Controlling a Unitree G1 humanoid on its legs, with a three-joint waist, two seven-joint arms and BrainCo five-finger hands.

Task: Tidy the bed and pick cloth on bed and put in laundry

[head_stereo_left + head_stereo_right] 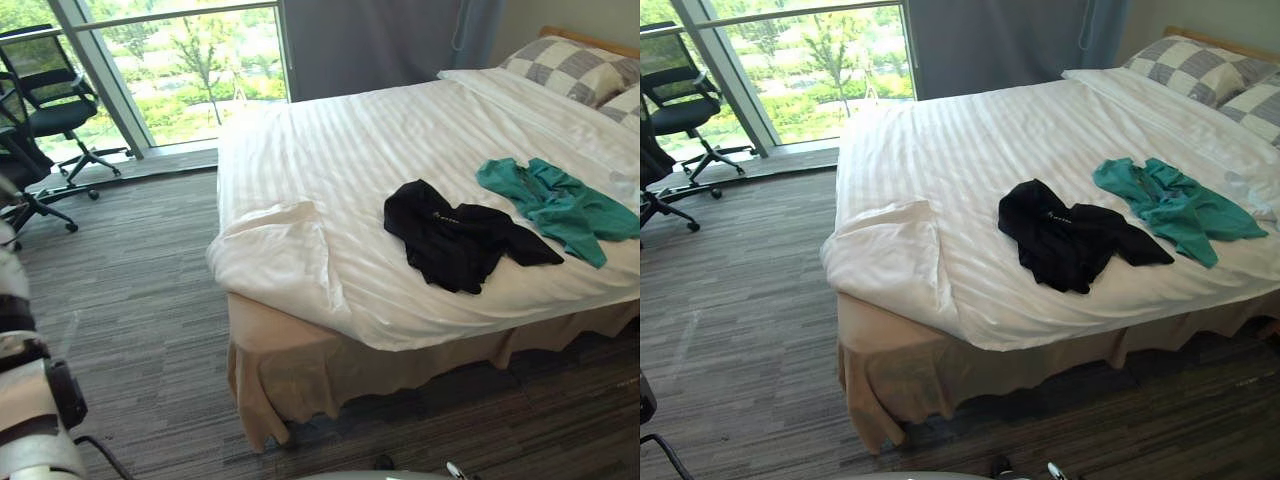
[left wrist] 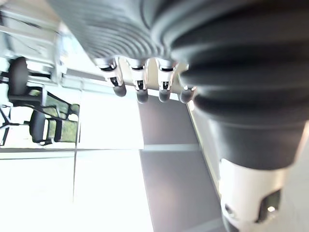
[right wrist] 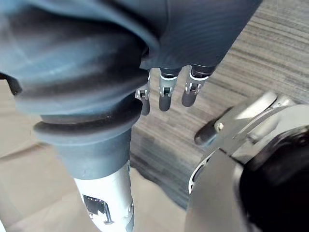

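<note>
Left hand [image 2: 141,89] is raised, right hand [image 3: 165,94] down low, both open-fingered, empty. On bed [image 1: 300,140], black cloth [image 1: 455,240] lies nearest, crumpled, green cloth [image 1: 560,205] just beyond. Both likely light, limp; I'd pinch a bunched fold mid-heap, black first.

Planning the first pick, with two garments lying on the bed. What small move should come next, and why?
Probably step to the near edge of the bed and reach the right hand for the black garment. It lies nearer that edge than the green garment, and both that hand and the left hand are open, holding nothing.
</note>
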